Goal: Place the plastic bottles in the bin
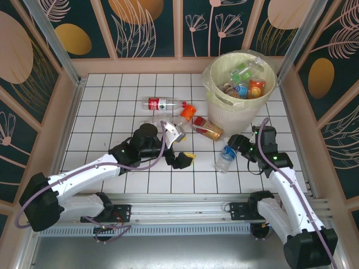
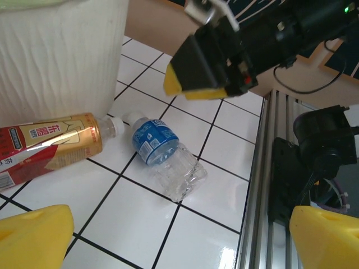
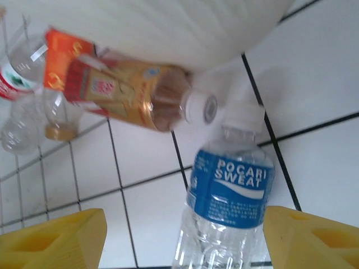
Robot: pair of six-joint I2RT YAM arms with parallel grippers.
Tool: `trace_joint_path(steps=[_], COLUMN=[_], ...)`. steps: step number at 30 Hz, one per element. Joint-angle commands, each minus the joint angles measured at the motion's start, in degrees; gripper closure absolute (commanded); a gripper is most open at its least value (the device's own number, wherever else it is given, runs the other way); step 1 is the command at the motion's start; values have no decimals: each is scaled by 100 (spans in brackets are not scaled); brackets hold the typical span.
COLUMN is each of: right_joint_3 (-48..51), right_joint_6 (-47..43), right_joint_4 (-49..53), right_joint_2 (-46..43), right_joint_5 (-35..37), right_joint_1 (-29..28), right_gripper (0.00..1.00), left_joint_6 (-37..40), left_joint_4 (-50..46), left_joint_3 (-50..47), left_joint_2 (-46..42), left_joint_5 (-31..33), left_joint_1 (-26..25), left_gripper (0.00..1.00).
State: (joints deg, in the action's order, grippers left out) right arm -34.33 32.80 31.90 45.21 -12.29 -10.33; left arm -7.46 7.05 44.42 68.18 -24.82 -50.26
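A clear bottle with a blue label (image 1: pixel 226 158) lies on the tiles in front of the pale-yellow bin (image 1: pixel 224 114). My right gripper (image 1: pixel 235 143) is open just above its cap end. In the right wrist view the blue-label bottle (image 3: pixel 231 196) lies between the spread yellow fingers (image 3: pixel 53 238), nearer the right one. A brown tea bottle (image 1: pixel 207 129) lies against the bin's foot. My left gripper (image 1: pixel 183 161) is open over bare tiles, left of the blue-label bottle (image 2: pixel 162 157). Several bottles (image 1: pixel 247 84) lie inside the bin.
An orange bottle (image 1: pixel 188 112), a clear red-label bottle (image 1: pixel 160 103) and a crumpled clear bottle (image 1: pixel 175 130) lie left of the bin. A metal rail (image 1: pixel 185 199) runs along the near table edge. Wooden walls enclose the tiled floor.
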Motion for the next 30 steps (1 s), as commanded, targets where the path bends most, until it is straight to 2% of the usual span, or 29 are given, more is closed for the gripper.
trace_joint_path(steps=[1, 5, 9, 24, 30], right_joint_3=[303, 610, 859, 1287, 1291], right_joint_6=[534, 847, 982, 1128, 1039], right_joint_4=[-491, -797, -1025, -1965, -1921], right_joint_2=[109, 283, 440, 1192, 1132], right_joint_5=[218, 575, 806, 763, 1000], right_joint_1=[-331, -635, -698, -884, -900], right_gripper=[24, 24, 23, 25, 35], left_joint_6=[219, 219, 210, 114, 55], left_joint_4=[20, 7, 7, 60, 211], left_joint_3=[-84, -116, -135, -157, -196], left_joint_2=[-108, -122, -169, -198, -253], left_joint_5=[-125, -137, -133, -119, -112], left_joint_1=[-45, -45, -45, -45, -45], left_gripper=[1, 1, 1, 1, 1])
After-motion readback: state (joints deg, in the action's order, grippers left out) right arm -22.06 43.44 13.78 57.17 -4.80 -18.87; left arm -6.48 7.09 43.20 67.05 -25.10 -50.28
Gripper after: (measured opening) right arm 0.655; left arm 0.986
